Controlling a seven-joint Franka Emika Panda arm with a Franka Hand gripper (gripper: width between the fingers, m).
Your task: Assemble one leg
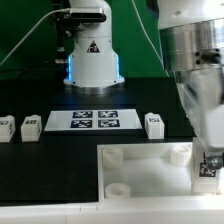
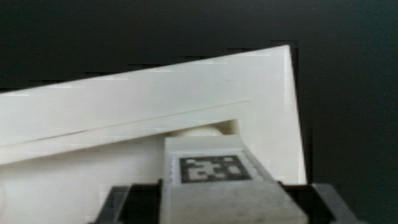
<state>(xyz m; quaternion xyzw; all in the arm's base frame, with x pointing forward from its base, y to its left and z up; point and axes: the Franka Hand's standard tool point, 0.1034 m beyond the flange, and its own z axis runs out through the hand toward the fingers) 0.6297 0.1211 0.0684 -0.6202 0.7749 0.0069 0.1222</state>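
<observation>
My gripper (image 1: pixel 209 170) is shut on a leg (image 2: pixel 217 168), a small white block with a marker tag on its face. It holds the leg at the corner of the large white square tray-like piece (image 1: pixel 150 160) on the exterior view's right. In the wrist view the leg sits between my dark fingers (image 2: pixel 128 205), just beside a round corner socket (image 2: pixel 199 130) of that piece (image 2: pixel 107 110). Three more legs stand on the black table: two (image 1: pixel 5 127) (image 1: pixel 30 125) on the exterior view's left and one (image 1: pixel 154 124) beside the marker board.
The marker board (image 1: pixel 93 121) lies flat on the table behind the tray-like piece. The robot base (image 1: pixel 92 55) stands behind it. Another round socket (image 1: pixel 118 189) shows at the tray's near corner.
</observation>
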